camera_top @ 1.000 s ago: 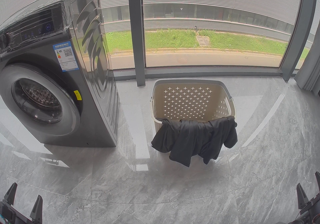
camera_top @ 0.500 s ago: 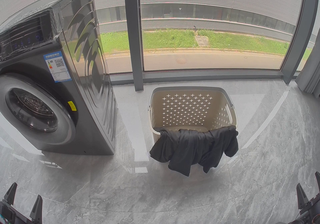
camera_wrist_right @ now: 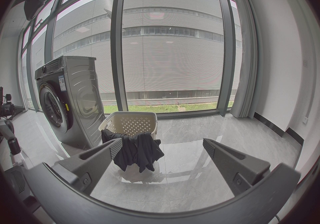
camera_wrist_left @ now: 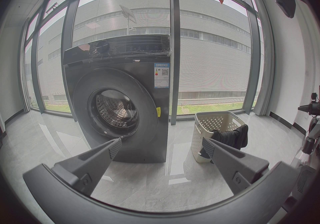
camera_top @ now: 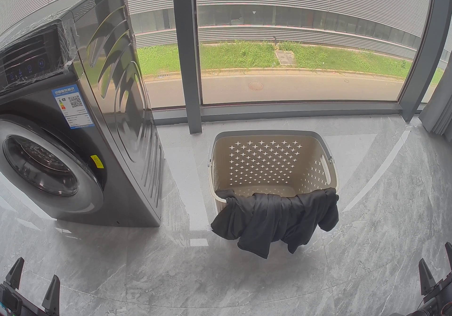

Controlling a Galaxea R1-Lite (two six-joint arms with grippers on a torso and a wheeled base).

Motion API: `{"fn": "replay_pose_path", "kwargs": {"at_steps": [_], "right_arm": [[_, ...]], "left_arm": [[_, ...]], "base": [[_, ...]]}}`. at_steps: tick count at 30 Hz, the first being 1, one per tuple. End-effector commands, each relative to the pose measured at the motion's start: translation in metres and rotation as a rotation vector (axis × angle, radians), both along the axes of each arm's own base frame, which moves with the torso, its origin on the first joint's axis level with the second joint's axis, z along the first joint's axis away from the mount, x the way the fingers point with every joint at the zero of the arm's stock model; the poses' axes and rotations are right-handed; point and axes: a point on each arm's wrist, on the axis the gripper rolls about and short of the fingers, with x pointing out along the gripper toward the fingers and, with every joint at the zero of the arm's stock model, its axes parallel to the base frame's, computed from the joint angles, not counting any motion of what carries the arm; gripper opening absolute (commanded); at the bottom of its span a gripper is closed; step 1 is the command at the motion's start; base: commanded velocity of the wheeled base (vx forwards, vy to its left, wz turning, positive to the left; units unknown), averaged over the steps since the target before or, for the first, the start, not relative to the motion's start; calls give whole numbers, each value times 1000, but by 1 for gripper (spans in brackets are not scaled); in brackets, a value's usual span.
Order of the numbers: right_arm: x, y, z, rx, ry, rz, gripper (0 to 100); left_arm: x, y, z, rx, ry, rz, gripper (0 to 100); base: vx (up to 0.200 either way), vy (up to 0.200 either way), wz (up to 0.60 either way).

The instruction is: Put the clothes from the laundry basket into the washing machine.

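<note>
Washing machine [camera_top: 125,114] sticker [camera_top: 73,106] unreadable; clothes [camera_top: 275,220] overhang basket [camera_top: 270,133]

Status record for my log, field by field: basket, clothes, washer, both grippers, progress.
laundry basket: on the floor by the window, right of the washer
clothes: dark garment draped over the basket's near rim, hanging outside
washing machine: drum visible at the front; door state unclear
left gripper: open, empty, low, far from the basket
right gripper: open, empty, low
progress: nothing grasped yet

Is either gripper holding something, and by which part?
Nothing is held. The left gripper and right gripper are open; the garment hangs over the basket.
</note>
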Motion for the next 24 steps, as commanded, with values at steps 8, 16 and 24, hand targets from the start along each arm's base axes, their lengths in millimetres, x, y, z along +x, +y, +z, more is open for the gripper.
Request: {"fn": "replay_pose_path", "kwargs": {"at_steps": [8, 16, 24], "right_arm": [[0, 0, -5, 0, 3, 0, 100], [0, 0, -5, 0, 3, 0, 100], [0, 0, -5, 0, 3, 0, 100]], "left_arm": [[0, 0, -5, -3, 1, -2, 100], [0, 0, -5, -2, 1, -2, 100], [0, 0, -5, 0, 1, -1, 100]], "base": [[0, -100, 0], [0, -200, 0], [0, -150, 0]]}}
